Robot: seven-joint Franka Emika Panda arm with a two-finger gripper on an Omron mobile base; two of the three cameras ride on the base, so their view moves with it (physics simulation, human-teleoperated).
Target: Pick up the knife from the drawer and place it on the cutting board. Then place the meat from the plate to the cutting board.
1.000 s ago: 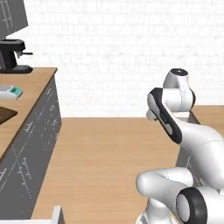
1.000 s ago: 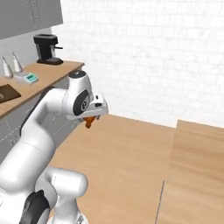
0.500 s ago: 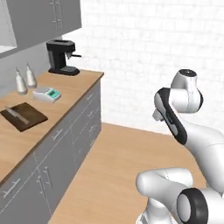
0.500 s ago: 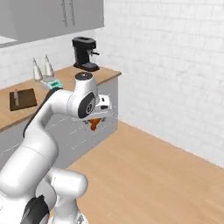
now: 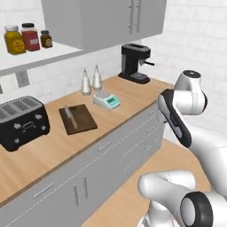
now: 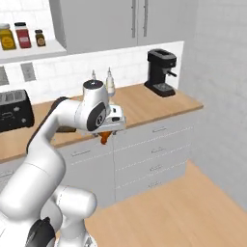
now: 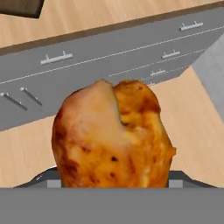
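Meat (image 7: 113,135), lumpy glazed orange-brown, in gripper (image 6: 105,138)

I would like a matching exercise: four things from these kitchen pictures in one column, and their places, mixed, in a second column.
Things:
1. orange-brown lump of meat
2. black toaster
3. black coffee machine
4. yellow jar

Places:
A. on the white wall shelf
B. counter's left end
C. in the end effector
D. counter's right end

Pairs: 1-C, 2-B, 3-D, 4-A
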